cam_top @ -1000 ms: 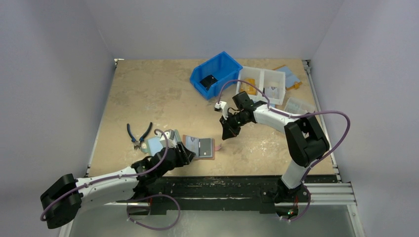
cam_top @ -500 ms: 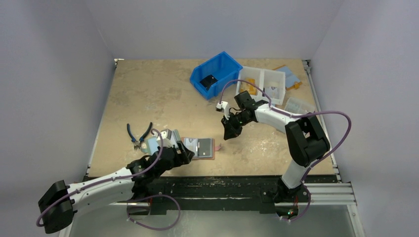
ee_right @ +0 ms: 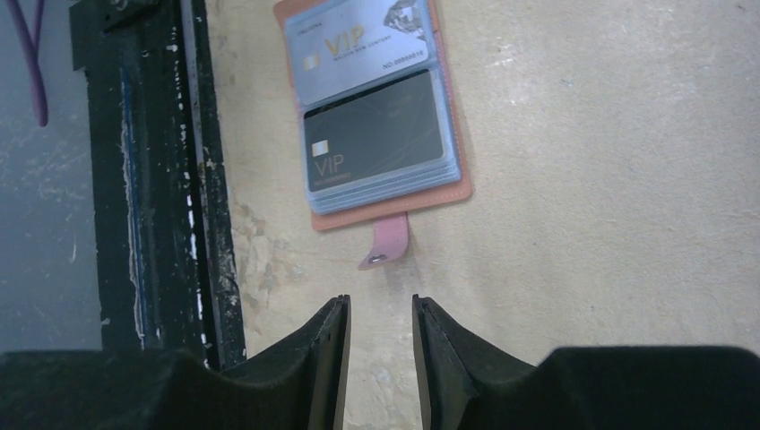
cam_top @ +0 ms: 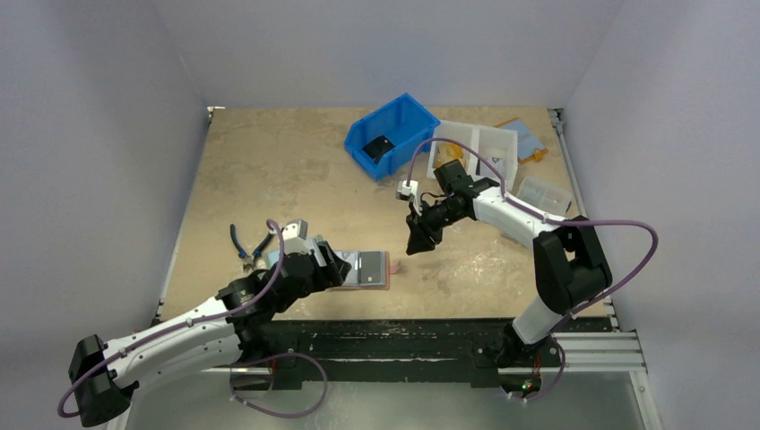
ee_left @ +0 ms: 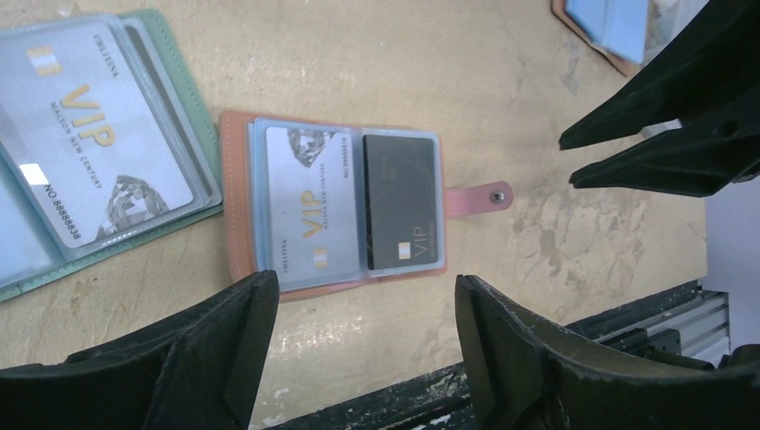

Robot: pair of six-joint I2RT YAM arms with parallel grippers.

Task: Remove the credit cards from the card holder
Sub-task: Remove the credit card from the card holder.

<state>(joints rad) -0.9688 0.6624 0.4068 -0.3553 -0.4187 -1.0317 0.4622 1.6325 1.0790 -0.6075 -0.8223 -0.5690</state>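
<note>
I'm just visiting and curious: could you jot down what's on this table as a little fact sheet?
Card holder: open flat on table
Inside: silver card, black card, both sleeved
Snap tab: undone, points towards right gripper
Left gripper: open, empty, over holder
Right gripper: slightly open, empty
Nearby: green holder, also open

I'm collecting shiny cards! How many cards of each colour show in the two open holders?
Silver cards: 2 (silver card in the card holder, second silver card in the green holder)
Black cards: 1 (black card)
Total: 3
</note>
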